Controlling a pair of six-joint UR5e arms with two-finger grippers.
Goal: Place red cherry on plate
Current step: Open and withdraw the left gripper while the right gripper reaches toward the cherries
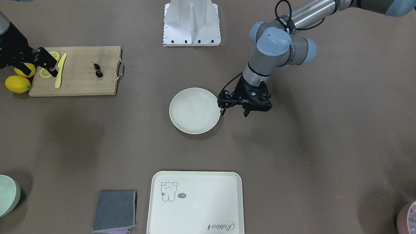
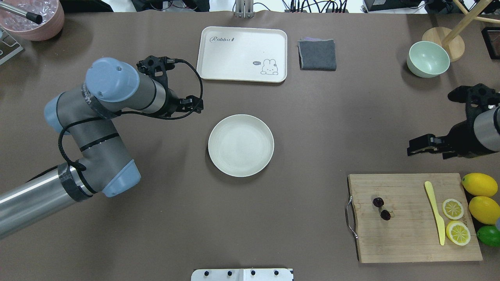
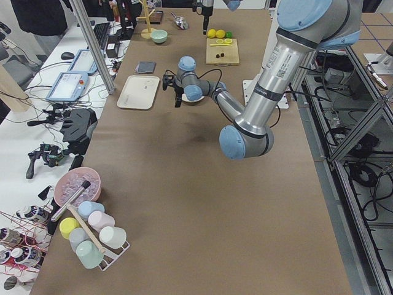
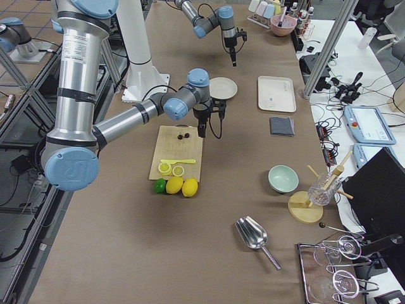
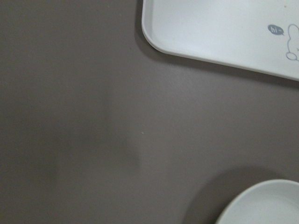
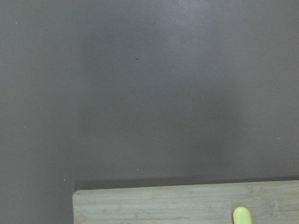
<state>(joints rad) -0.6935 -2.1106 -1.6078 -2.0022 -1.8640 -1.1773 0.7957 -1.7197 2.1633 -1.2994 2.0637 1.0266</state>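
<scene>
Found left arm [image 2: 97, 128] folded sharply at the elbow, wrist turned downward. Found left gripper [image 1: 234, 113] pointing down, fingers [image 1: 246, 113] spread apart, nothing between them. Found right arm [image 2: 486, 130] reaching in low from the side, wrist turned downward. Found right gripper [image 1: 50, 66] pointing down; fingers parted

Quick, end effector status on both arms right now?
Left end effector: open, holding nothing, beside the plate.
Right end effector: open; the red cherry lies on the cutting board.
</scene>
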